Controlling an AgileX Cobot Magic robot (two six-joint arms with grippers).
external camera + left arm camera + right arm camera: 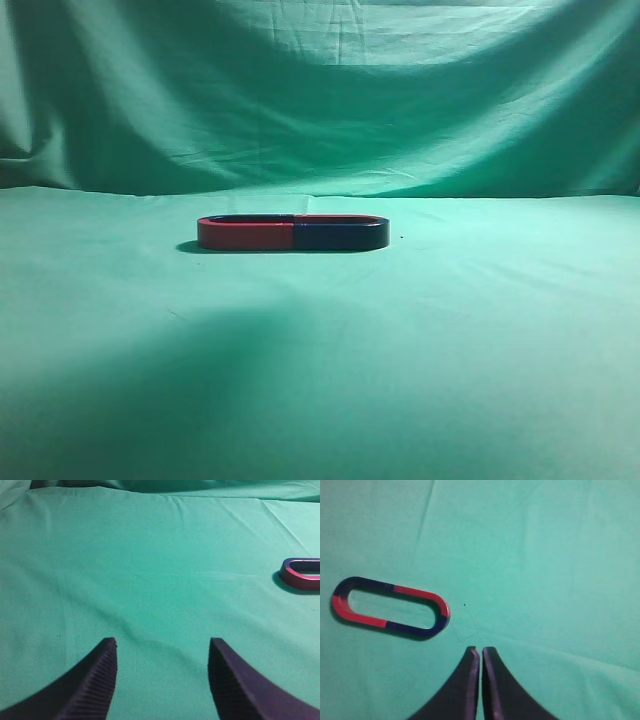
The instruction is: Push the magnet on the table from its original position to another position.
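Exterior view: oval red-and-blue magnet (292,233) lies flat on green cloth (450,350), long axis left-right.
Right gripper (480,652), closed, hovers high above the table; left gripper (162,647) open.

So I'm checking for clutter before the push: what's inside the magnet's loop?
Inside the magnet only bare green cloth shows, seen from the right wrist view. What lies beneath the magnet itself is covered.

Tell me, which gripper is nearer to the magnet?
Right. The right gripper is shut, high above the table. The left gripper is open, with the magnet far off at its view's edge.
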